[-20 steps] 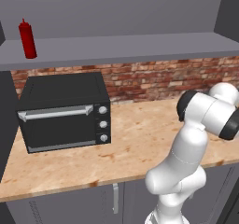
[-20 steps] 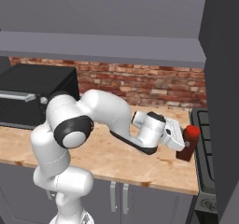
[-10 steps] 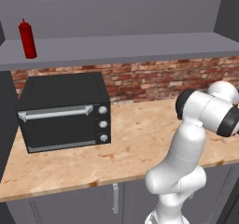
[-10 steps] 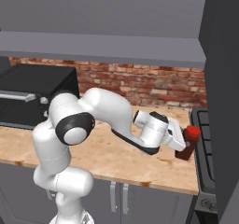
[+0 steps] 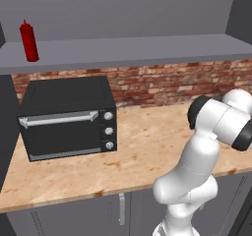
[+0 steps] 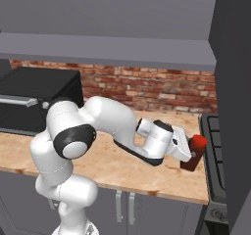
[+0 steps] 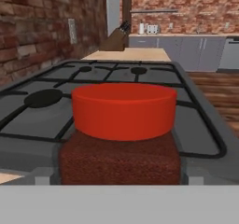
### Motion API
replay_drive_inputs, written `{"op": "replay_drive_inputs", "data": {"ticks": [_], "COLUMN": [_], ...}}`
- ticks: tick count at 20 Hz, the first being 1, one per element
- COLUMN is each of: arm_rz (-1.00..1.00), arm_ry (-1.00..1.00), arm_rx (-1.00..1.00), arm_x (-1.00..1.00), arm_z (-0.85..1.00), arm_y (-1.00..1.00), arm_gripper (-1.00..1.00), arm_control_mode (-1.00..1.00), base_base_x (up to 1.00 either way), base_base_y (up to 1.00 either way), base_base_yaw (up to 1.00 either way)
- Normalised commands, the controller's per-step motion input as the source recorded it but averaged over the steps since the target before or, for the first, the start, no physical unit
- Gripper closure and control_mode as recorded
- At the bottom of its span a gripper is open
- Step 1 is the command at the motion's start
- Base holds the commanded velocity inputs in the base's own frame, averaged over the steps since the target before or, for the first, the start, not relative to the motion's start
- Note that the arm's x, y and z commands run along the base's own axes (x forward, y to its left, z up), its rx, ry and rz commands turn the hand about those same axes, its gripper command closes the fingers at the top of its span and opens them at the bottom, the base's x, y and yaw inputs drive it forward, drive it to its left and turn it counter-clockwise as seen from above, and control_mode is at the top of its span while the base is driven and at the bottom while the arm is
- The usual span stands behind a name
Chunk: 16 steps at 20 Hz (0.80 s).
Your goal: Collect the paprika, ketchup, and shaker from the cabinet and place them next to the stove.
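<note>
Fingers spread apart around the squarish paprika, round red cap, beside black-grated stove.

No readable text, label, brand, number or sign anywhere. Nothing legible on the paprika jar directly ahead of the gripper, its front a plain dark brown-red. No markings by the toaster oven knobs, none on the ketchup bottle on the shelf.

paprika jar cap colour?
Red. The paprika has a bright red cap over a dark brown-red body; the hand view shows it best.
</note>
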Motion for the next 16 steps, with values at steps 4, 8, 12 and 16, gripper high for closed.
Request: {"op": "replay_drive_inputs", "data": {"ticks": [4,8,12,16], "arm_rz": [0.00,0.00,0.00,0.00], "arm_ry": [-0.05,-0.04,-0.04,-0.03], "arm_rx": [-0.04,-0.06,-0.06,-0.05], "arm_x": [-0.24,-0.16,-0.12,-0.15], "arm_z": [-0.05,-0.10,-0.07,0.00], "arm_y": [0.19,0.30,0.32,0.37], "arm_gripper": [-1.00,-1.00,-1.00,-1.00], "arm_control_mode": [-1.00,-1.00,-1.00,-1.00], "base_base_x": [0.00,0.00,0.00,0.00], "base_base_y": [0.00,0.00,0.00,0.00], "base_base_yaw": [0.00,0.00,0.00,0.00]}}
